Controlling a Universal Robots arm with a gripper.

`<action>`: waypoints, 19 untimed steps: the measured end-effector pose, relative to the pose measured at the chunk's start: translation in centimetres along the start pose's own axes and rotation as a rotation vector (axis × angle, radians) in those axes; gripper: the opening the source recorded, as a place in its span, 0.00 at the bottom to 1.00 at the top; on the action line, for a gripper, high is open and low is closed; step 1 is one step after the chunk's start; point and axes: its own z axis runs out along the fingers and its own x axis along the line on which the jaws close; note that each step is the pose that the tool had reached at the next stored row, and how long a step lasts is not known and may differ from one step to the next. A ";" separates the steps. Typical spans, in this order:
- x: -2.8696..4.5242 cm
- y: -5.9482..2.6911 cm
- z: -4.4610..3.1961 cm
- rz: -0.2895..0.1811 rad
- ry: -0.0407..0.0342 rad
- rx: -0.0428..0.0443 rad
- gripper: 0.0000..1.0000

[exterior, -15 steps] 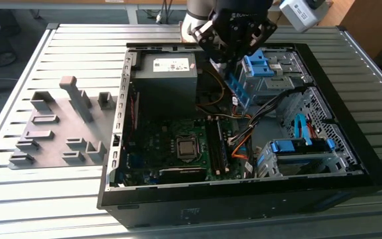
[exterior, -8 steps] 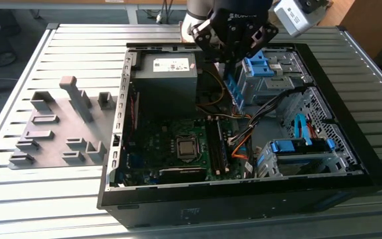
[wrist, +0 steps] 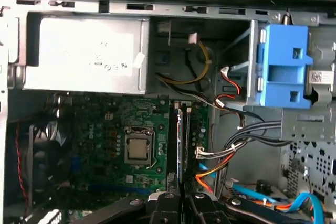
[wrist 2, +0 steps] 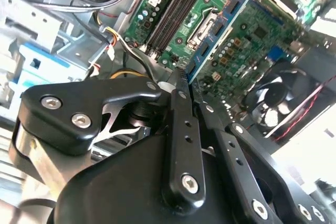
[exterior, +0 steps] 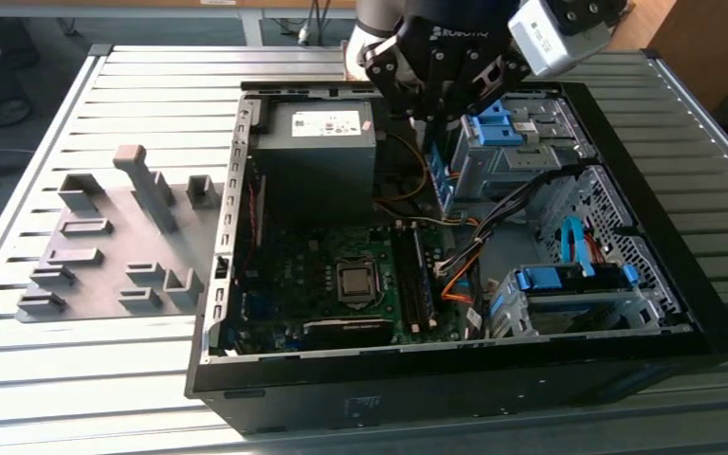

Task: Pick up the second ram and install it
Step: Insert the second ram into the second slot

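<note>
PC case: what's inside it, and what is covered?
Inside the PC case lie a grey power supply, a green motherboard, wire bundles and blue drive brackets. The claw, gripping a ram stick, blocks some of the motherboard in both wrist views.

Robotics lab or automation test cell. Slatted aluminium-profile tabletop (exterior: pixel 86 398) with an open PC case (exterior: pixel 465 389) lying flat on it, motherboard (wrist: pixel 105 124) exposed. Grey fixture blocks (exterior: pixel 99 256) sit on a plate just beside the case. Industrial arm (exterior: pixel 402 11) with a camera (exterior: pixel 560 33) mounted on it, tool (exterior: pixel 430 133) pinching the second ram (wrist 2: pixel 202 59) over the case. Wooden cabinet (exterior: pixel 712 47) and a dark waste bin at the edges.
</note>
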 end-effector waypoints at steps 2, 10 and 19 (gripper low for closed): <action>0.00 0.00 0.08 0.025 0.0004 -0.0002 0.14; -0.10 0.02 0.80 0.037 -0.0006 -0.0003 0.14; -0.18 0.03 1.35 0.037 -0.0006 -0.0003 0.14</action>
